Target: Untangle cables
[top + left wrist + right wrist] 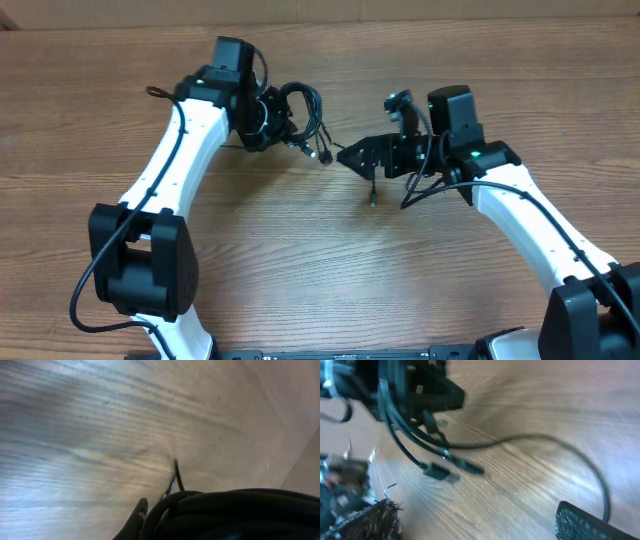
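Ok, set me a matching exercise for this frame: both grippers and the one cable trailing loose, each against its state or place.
Things:
1. left gripper
2. right gripper
3. trailing cable

States or places:
A. open, nothing between its fingers
B. shut on the cable bundle
C. running out from the bundle over the wooden table

Pairs: 1-B, 2-A, 3-C
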Robot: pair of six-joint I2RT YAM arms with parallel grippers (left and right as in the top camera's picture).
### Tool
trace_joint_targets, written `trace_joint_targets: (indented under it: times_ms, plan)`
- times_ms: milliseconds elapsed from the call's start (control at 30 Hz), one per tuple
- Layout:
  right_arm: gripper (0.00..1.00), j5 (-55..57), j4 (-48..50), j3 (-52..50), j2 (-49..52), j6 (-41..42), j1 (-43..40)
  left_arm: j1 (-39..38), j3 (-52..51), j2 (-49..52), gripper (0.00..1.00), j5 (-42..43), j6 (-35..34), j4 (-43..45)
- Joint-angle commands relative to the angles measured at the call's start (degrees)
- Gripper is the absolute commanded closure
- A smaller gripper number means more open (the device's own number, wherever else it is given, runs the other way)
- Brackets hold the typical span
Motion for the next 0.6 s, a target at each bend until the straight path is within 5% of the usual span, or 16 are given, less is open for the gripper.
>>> trace_joint_targets:
  times_ms: [0, 167, 567]
  plan:
    - [0.00, -3.37, 2.78, 0.81, -1.31, -6.03, 2.08, -0.24, 1.44, -2.05, 0.96, 4.20, 7.48, -1.55]
    - [0.01, -0.07, 7.19, 0.81, -0.55, -7.39, 5.51, -0.68, 1.44, -2.05, 0.96, 5.73, 8.50, -1.84]
    - [0.54, 2.49, 5.95, 0.81, 1.29, -7.61, 7.56, -0.63, 1.44, -2.05, 0.95, 7.19, 7.87, -1.36]
